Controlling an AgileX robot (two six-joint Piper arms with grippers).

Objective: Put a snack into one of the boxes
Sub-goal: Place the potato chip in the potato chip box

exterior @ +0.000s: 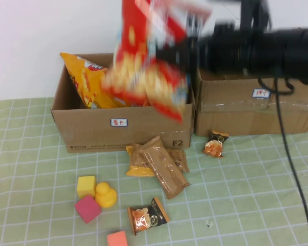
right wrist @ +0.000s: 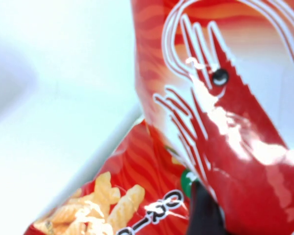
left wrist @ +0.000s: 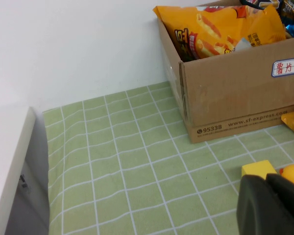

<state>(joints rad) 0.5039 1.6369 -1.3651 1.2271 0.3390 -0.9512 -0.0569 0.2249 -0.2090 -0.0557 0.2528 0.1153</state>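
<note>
A red shrimp-chip snack bag hangs tilted and blurred above the left cardboard box. My right gripper, at the end of the black arm reaching in from the right, is shut on it. In the right wrist view the bag fills the right and lower part of the picture, with one dark finger against it. A yellow chip bag stands in that box. The second box stands to the right. My left gripper is shut and empty, well above the cloth; its wrist view shows a yellow block and a rubber duck.
In front of the boxes lie brown snack packets and two small orange packets. A yellow block, the duck, a magenta block and a salmon block sit at front left. A black cable hangs at right.
</note>
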